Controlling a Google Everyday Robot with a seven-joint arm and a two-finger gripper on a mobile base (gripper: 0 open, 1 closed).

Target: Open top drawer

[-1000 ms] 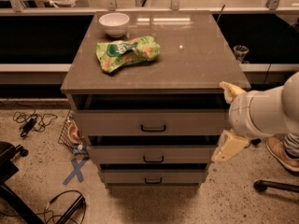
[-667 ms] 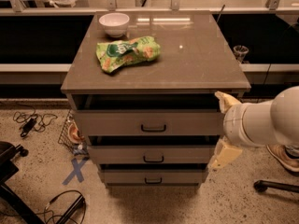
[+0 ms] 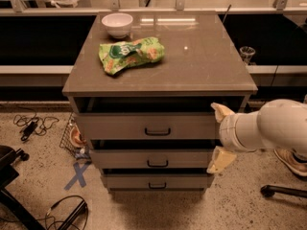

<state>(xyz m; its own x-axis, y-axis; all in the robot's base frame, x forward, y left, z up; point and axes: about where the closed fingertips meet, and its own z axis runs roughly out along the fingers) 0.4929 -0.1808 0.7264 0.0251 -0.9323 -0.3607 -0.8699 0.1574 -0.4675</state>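
Observation:
The top drawer (image 3: 120,127) is the widest grey-brown front of three in the cabinet, with a small dark bar handle (image 3: 158,132) at its middle. A dark gap shows between it and the countertop (image 3: 201,61). My gripper (image 3: 218,135) is at the right end of the top drawer front, to the right of the handle. It is open: one cream fingertip (image 3: 220,111) is at the drawer's upper right corner, the other (image 3: 219,160) is lower, by the middle drawer (image 3: 124,158). It holds nothing. The bottom drawer (image 3: 129,181) is below.
A white bowl (image 3: 117,23) and a green snack bag (image 3: 131,54) lie on the countertop. A wire basket (image 3: 72,138) stands left of the cabinet. Cables (image 3: 31,126) and a blue tape cross (image 3: 76,175) are on the floor. A chair base (image 3: 280,190) is at the right.
My gripper and arm have moved left, closer to the right end of the top drawer front. The drawers, bowl and bag have not moved.

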